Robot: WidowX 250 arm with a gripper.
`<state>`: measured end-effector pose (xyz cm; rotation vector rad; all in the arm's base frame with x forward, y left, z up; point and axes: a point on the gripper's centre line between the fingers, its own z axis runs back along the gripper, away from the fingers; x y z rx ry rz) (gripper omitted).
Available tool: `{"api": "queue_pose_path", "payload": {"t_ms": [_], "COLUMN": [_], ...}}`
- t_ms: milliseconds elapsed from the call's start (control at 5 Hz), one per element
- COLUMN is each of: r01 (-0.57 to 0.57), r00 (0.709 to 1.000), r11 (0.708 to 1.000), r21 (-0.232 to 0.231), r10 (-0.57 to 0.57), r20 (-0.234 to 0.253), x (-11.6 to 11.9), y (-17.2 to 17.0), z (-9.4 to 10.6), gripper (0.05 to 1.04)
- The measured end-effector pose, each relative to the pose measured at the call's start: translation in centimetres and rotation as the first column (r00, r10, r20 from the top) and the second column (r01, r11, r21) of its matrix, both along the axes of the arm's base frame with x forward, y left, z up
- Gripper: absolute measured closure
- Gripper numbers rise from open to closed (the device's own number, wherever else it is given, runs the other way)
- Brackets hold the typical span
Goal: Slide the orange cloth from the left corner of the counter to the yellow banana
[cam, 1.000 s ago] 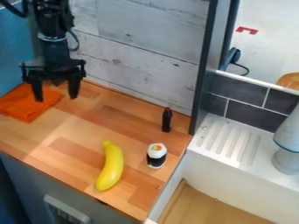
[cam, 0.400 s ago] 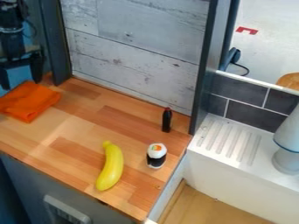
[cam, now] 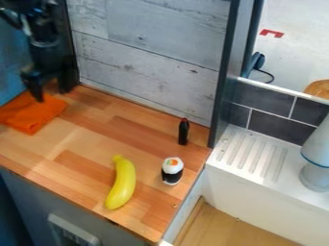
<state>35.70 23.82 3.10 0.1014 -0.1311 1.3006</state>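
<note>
Over the back left corner of the wooden counter hangs the black gripper, open, its two fingers apart with nothing visible between them. It is nearest to the orange cloth, which lies crumpled at the counter's left; one fingertip overlaps the cloth's upper part in view, and whether they touch I cannot tell. A yellow banana lies toward the front. Right of it stands a white and black sushi piece with an orange top. Behind that, a small dark bottle with a red cap is upright.
A grey-white plank wall backs the counter, with a dark upright post at its right end. Beyond the post are a white ribbed drainboard, a sink basin with a tan floor and a pale grey object.
The gripper first moved left toward the view's edge, then came back right and turned somewhat, now left of where it was a second ago. The counter objects have not moved.
</note>
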Motion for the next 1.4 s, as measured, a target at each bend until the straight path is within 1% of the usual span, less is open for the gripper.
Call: {"api": "queue_pose_path", "payload": {"t_ms": [200,400,600,1000,1200,1400], "r01": [0.008,-0.015,-0.057,-0.107,-0.154,-0.168], "r00": [1.0,1.0,0.998,0.992,0.988,0.984], "r11": [0.999,0.998,0.997,0.994,0.987,0.985], "r21": [0.037,0.053,0.058,0.029,0.049,0.026], "r10": [-0.008,0.015,0.058,0.109,0.155,0.169], "r20": [-0.003,0.002,-0.016,-0.058,-0.016,-0.062], "x": [0.9,0.3,-1.1,-3.1,-2.2,-2.0], "y": [-0.9,0.0,1.4,2.6,3.6,3.8], "z": [-0.1,-0.4,-0.8,-0.6,0.5,-2.0], "gripper": [0.08,0.08,0.08,0.081,0.08,0.08]}}
